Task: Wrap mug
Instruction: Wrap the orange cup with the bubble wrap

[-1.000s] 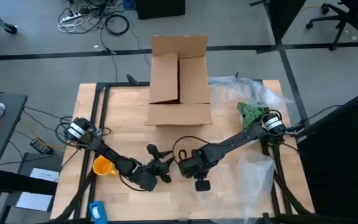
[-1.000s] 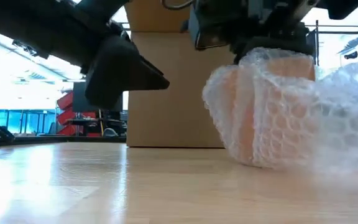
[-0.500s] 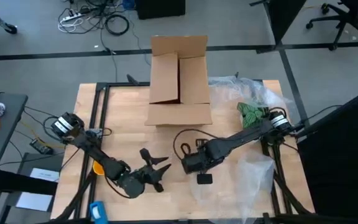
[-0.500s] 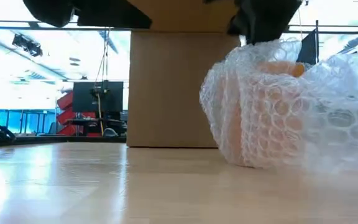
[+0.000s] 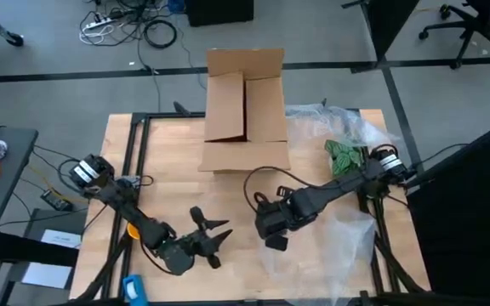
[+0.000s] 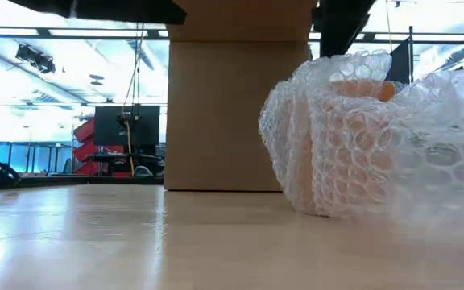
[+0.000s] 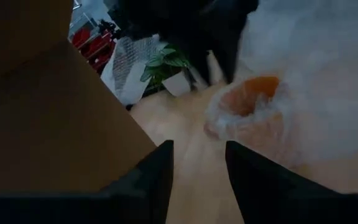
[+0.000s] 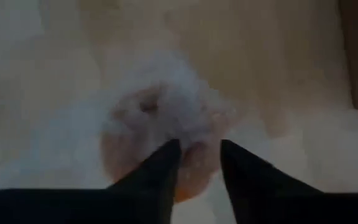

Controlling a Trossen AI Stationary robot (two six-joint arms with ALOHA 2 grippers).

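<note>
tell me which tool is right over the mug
The right tool, fingers apart just above the bubble-wrapped mug. The left tool is open too, but off to the side over bare table.

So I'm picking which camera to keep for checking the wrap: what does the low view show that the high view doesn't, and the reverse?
Only the low view shows the mug, orange through the bubble wrap bundled around it on the table. Only the high view shows both arms: the left gripper open and apart from the bundle, the right gripper above it. Both show the cardboard box behind.
</note>
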